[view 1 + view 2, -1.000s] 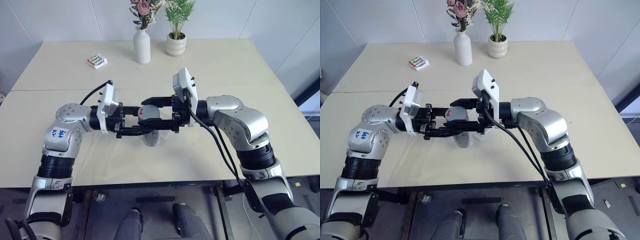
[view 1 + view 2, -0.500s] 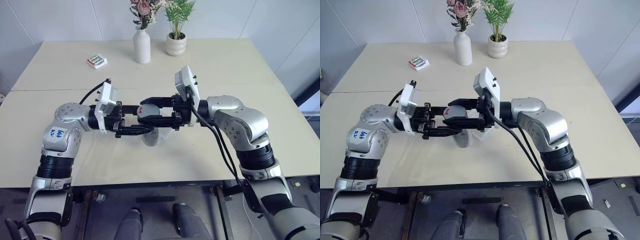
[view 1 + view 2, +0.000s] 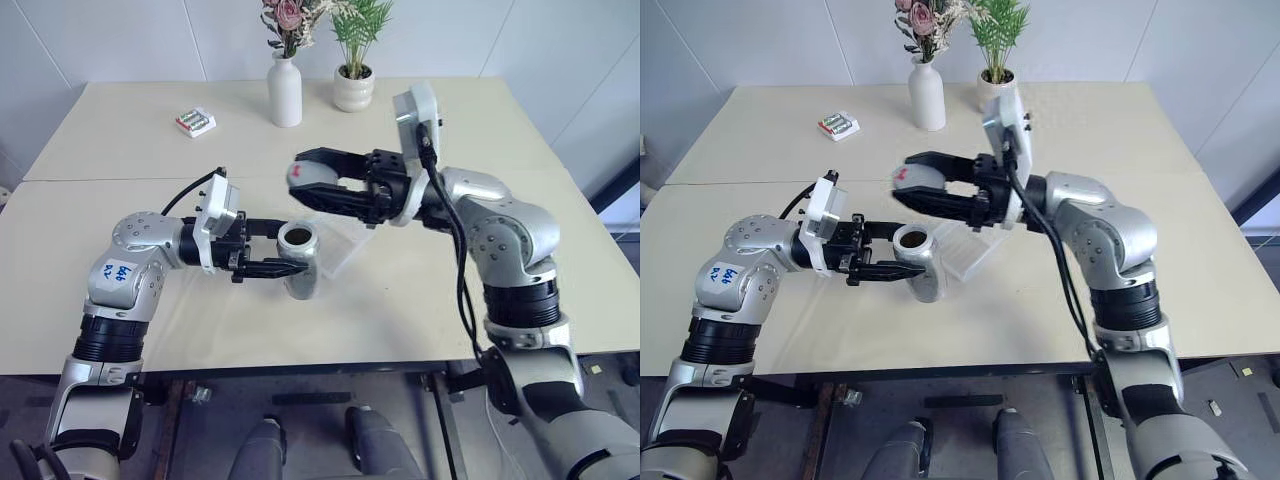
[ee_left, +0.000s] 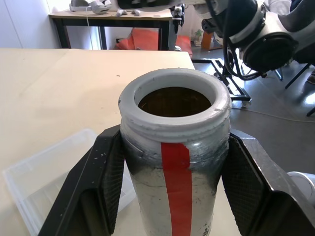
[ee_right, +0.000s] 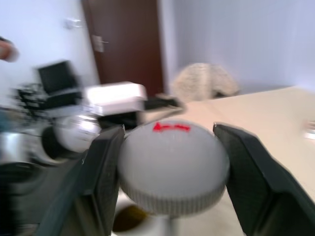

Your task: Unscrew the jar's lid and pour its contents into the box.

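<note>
Now lid [image 3: 302,176] is off, clamped in right gripper [image 3: 318,180], frame centre-top. Left gripper [image 3: 285,248] clamped on open jar [image 3: 300,260], over worktop [image 3: 120,140] beside box [image 3: 340,240].

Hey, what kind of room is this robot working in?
Probably an office or lab space: a plain cream table against a white wall, decorated with a white flower vase and a small potted plant, with a brown door behind.

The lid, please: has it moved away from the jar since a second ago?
Yes. The right gripper has carried the lid up off the jar, toward the white vase.
</note>
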`<action>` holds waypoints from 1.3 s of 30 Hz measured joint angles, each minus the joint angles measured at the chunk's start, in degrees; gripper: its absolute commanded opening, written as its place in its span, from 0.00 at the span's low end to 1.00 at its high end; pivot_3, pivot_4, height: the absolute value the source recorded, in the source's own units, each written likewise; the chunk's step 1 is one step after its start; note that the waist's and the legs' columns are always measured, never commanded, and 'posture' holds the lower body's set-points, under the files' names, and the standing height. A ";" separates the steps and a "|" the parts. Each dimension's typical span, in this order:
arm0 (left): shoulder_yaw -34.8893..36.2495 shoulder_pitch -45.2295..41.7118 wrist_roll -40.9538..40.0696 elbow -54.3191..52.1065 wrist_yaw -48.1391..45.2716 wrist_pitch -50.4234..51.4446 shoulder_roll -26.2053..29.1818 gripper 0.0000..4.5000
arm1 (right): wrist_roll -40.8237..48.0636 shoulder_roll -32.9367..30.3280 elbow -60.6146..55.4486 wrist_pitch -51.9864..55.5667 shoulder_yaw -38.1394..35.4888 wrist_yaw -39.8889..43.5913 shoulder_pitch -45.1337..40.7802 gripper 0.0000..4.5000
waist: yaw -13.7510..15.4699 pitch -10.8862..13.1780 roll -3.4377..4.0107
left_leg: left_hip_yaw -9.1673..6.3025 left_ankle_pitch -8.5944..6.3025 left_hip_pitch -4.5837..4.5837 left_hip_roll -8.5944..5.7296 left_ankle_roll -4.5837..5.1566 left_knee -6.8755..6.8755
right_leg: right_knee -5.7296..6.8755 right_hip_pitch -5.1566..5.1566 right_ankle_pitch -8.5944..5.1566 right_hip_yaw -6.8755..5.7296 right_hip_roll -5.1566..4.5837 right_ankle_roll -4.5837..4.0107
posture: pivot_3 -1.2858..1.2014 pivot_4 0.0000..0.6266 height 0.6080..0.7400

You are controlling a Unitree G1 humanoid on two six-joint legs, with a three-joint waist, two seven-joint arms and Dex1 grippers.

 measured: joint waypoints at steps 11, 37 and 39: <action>1.20 1.01 -0.07 0.00 0.50 0.04 0.85 0.55 | -12.02 -9.97 20.17 -18.77 -13.15 -8.14 12.27 0.57 | -0.29 0.01 0.01 | 0.21 -0.02 0.04 0.01 0.05 -0.02 | 0.01 0.02 -0.01 0.20 0.03 0.02 | 0.52 0.24 1.00; 1.17 -0.54 -0.17 0.64 1.42 1.67 0.83 0.55 | -17.69 -0.58 32.70 -30.94 -12.45 -13.46 21.02 1.00 | -1.57 0.03 0.06 | 0.34 0.00 0.16 0.03 0.07 0.09 | 0.20 0.05 0.04 0.39 0.10 0.11 | 0.52 0.24 1.00; 1.27 -0.54 -0.18 0.64 1.72 1.67 0.83 0.55 | -17.68 -1.52 31.98 -31.06 -12.56 -12.69 21.01 1.00 | -1.55 0.03 0.06 | 0.34 0.00 0.16 0.02 0.07 0.10 | 0.19 0.05 0.04 0.39 0.09 0.11 | 0.52 0.24 1.00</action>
